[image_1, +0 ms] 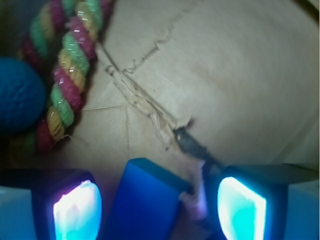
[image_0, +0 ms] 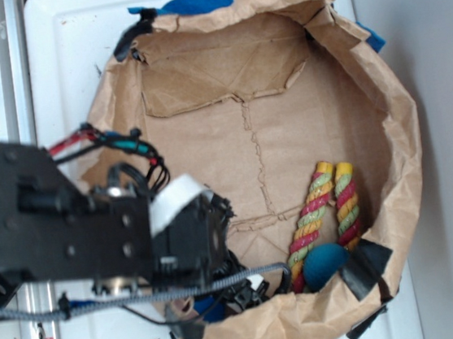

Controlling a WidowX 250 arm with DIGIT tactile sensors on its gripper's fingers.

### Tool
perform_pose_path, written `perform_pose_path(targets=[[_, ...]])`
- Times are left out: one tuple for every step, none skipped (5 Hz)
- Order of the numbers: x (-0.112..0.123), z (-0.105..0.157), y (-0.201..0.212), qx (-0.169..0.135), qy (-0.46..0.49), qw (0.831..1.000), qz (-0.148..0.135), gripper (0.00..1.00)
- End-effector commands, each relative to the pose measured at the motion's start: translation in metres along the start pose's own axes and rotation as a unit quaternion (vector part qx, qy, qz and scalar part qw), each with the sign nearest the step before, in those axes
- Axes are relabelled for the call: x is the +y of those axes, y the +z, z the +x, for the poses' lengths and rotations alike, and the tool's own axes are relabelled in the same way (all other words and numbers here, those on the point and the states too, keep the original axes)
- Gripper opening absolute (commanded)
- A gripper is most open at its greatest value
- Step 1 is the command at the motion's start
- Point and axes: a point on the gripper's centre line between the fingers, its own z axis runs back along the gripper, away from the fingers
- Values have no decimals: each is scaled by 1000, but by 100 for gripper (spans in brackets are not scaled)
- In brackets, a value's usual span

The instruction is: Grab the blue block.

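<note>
The blue block (image_1: pixel 145 200) lies on the brown paper floor, flat-faced with sharp edges, slightly tilted. It sits between my two fingers in the wrist view. My gripper (image_1: pixel 160 210) is open, with a gap showing on each side of the block; the left finger pad (image_1: pixel 77 212) and the right one (image_1: pixel 240 210) glow light blue. In the exterior view only a sliver of the blue block (image_0: pixel 212 308) shows beneath the black arm, at the near edge of the paper bowl, and the fingers are mostly hidden.
A red, yellow and green rope toy (image_0: pixel 323 216) lies to the right, with a rounded teal ball (image_0: pixel 326 263) at its near end. The crumpled paper wall (image_0: pixel 403 141) rings everything. Black tape (image_0: pixel 367 266) and blue tape (image_0: pixel 191 3) mark the rim.
</note>
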Motion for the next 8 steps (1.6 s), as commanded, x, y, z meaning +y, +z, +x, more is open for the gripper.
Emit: perform_pose_path(targets=[[-15, 1, -3, 39, 41, 998, 13, 100], [-17, 2, -4, 55, 46, 997, 12, 100], [-16, -2, -7, 54, 41, 998, 15, 100], [-15, -4, -8, 54, 38, 998, 19, 100], [-6, -7, -14, 57, 40, 997, 31, 100], [0, -9, -23, 55, 26, 997, 40, 100], [-1, -4, -26, 60, 25, 997, 35, 100], [-1, -8, -19, 63, 18, 998, 25, 100]])
